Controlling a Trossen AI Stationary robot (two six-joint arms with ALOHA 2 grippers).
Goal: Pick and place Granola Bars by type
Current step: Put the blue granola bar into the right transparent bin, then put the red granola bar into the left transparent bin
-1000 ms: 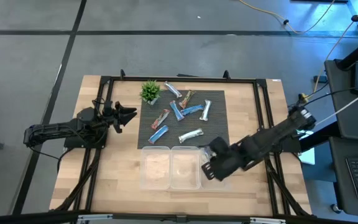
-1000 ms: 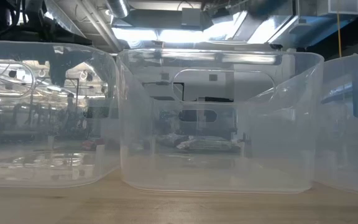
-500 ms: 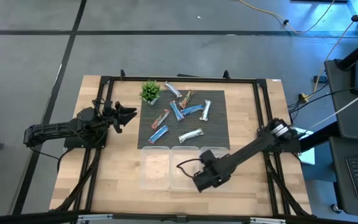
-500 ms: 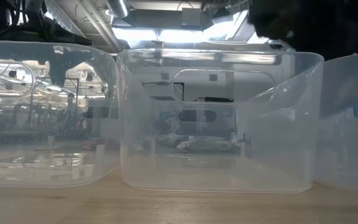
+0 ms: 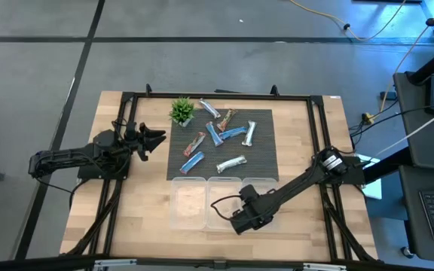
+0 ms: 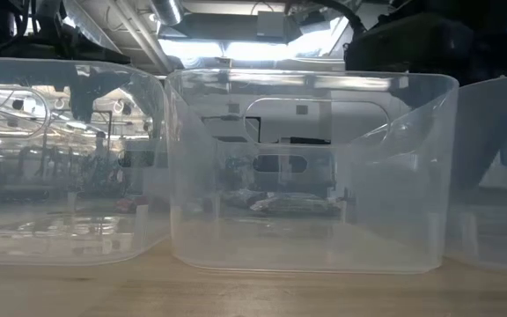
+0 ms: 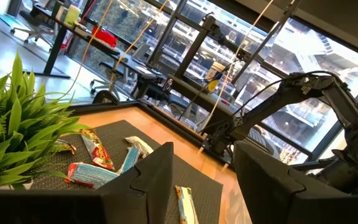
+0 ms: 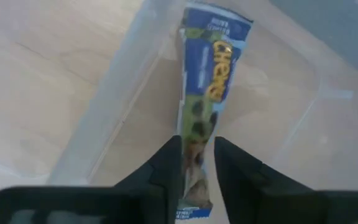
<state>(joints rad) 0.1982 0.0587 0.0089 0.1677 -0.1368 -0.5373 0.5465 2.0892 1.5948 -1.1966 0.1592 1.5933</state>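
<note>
Several granola bars (image 5: pixel 218 137) in blue, red-brown and silver-white wrappers lie flat on a dark mat; the left wrist view shows some of these bars (image 7: pixel 98 167) too. My right gripper (image 5: pixel 236 223) hangs over the row of clear bins (image 5: pixel 190 205), near the middle bin's right side, opening to let go of a blue bar (image 8: pixel 207 93). Whether the bar is over the middle or the right bin, I cannot tell. My left gripper (image 5: pixel 157 138) waits open at the mat's left edge, beside the plant. My right gripper has the blue bar near one end (image 8: pixel 196 163) between its two opening fingers (image 8: pixel 168 167). The bar lies crosswise to the fingers. Its free end (image 8: pixel 216 18) is above a clear bin's floor; whether it touches the bin, I cannot tell.
A small green potted plant (image 5: pixel 181 110) stands at the mat's far left corner and fills the left of my left wrist view (image 7: pixel 11 124). Three clear bins stand side by side near the table's near edge (image 6: pixel 311 167). A black frame (image 5: pixel 319 128) borders the table.
My right gripper has come down lower over the bins, carrying the blue bar. Its dark bulk has come into the low view at upper right.
</note>
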